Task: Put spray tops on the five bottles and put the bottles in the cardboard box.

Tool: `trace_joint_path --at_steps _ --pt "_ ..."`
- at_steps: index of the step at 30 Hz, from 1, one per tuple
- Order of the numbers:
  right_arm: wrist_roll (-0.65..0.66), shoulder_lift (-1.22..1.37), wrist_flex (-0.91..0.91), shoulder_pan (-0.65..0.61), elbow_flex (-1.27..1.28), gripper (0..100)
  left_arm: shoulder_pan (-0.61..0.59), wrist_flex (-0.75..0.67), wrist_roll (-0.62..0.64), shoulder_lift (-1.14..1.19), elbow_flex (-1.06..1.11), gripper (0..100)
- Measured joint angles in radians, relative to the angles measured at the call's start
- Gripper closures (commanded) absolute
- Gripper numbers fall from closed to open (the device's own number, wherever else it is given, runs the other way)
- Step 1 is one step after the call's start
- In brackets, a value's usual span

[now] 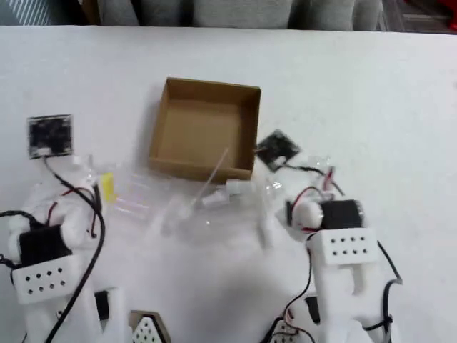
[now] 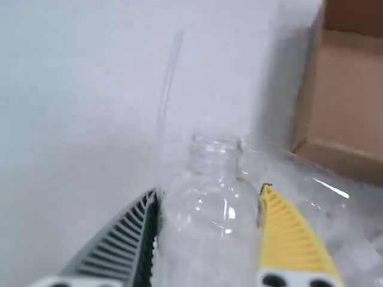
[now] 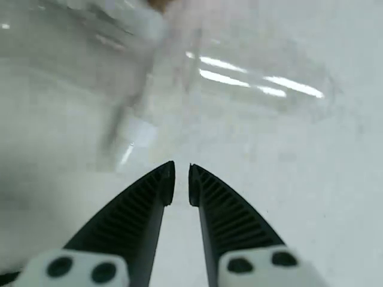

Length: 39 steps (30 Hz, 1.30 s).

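At the near left of the worktop (image 1: pixel 357 86), the left tool (image 2: pixel 208 191) is clenched on a clear bottle (image 2: pixel 206 221). Its grey finger presses one side of the body and its yellow finger the other, both just below the shoulder. The bottle's neck is open with no spray top on it, and it points away from the tool toward the cardboard box (image 1: pixel 206 128). The box sits open near the middle of the worktop, to the right of the held bottle and a little farther away, with its near left corner close to the bottle's mouth. Just right of that, a thin clear tube (image 1: pixel 213 175) slants across the box's near wall and down onto the worktop. A white spray top (image 1: pixel 235 189) lies beside it, just in front of the box. More clear plastic lies between the two arms, but its outlines are too faint to separate. At the near right, the right tool (image 3: pixel 179 179) has its two black fingers drawn almost together, with only a narrow slit between the tips and nothing in it. It hangs close over bare worktop. A second bottle (image 3: pixel 263 78) lies on its side just beyond the tool's tips, apart from them.
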Motion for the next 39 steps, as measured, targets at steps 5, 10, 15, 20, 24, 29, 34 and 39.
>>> trace_joint_path --at_steps 5,10,15,20,24,29,34,39 --pt "0.173 0.0 0.002 -0.273 -0.003 97.8 -0.127 -0.084 0.078 -0.003 0.04 91" --pt "0.302 0.0 -0.051 -0.499 -0.003 86.1 -0.213 -0.124 0.121 0.005 0.04 91" --pt "0.321 -0.002 -0.209 -0.623 0.035 80.8 -0.245 -0.153 0.129 0.176 0.012 91" --pt "0.333 0.023 -0.338 -0.701 0.075 80.7 -0.307 -0.16 0.164 0.385 -0.081 91" --pt "0.358 0.153 -0.422 -0.709 0.075 80.7 -0.324 -0.199 0.19 0.439 -0.087 91" --pt "0.376 0.35 -0.477 -0.713 0.017 80.7 -0.331 -0.201 0.195 0.439 -0.089 91" --pt "0.379 0.505 -0.532 -0.713 -0.057 80.7 -0.331 -0.206 0.195 0.439 -0.089 91" --pt "0.379 0.629 -0.537 -0.713 -0.126 80.7 -0.331 -0.206 0.195 0.439 -0.089 91"
